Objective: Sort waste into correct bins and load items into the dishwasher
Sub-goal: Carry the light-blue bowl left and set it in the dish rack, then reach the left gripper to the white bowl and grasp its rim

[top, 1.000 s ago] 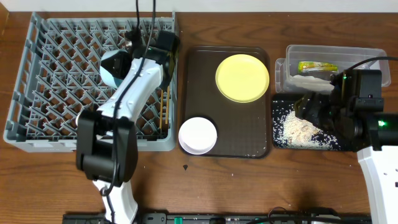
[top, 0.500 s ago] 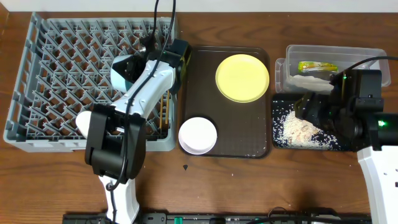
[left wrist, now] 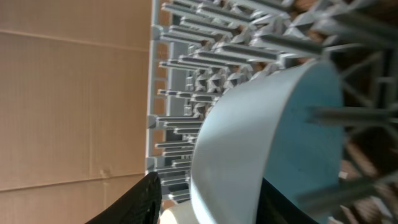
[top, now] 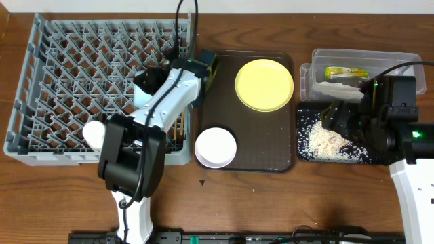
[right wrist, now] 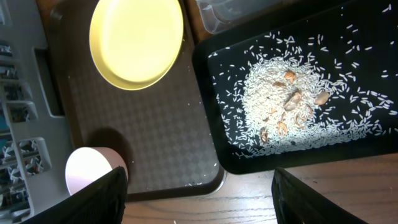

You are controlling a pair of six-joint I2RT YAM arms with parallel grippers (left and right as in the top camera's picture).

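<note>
The wooden table [top: 305, 203] carries everything. The grey dish rack [top: 41, 102] fills its left side, and the left arm lies across the rack's right half, hiding many pegs. Just right of the rack sits the brown serving tray [top: 258, 135]. It holds the round yellow plate [top: 264, 85], flat and bare, at the back. The pale pink bowl [top: 215, 147] is at its front left corner, overlapping the rim and looking almost white from above.

Further right lies the shallow black tray [top: 305, 152]. It holds a heap of white rice scraps [top: 329, 142] with a few brownish bits in it and stray grains around, and the right arm covers its right end. Behind it the clear tub [top: 407, 57], partly hidden by that arm, holds the crumpled white napkin [top: 336, 87] and the green-and-yellow wrapper [top: 346, 72].

The light blue bowl [left wrist: 267, 143] stands on edge among the rack's pegs, blurred in the left wrist view. From overhead only a sliver shows beside the arm. The left end effector [left wrist: 205, 208] is opening around the bowl's wall, one dark finger on each side. The right end effector [right wrist: 199, 180] hovers over the black tray's corner, fingers spread with nothing between them.

A white rounded object [top: 93, 133] at the rack's front is half covered and hard to make out. The chopsticks [top: 182, 129] lie by the rack's right wall, mostly under the arm
</note>
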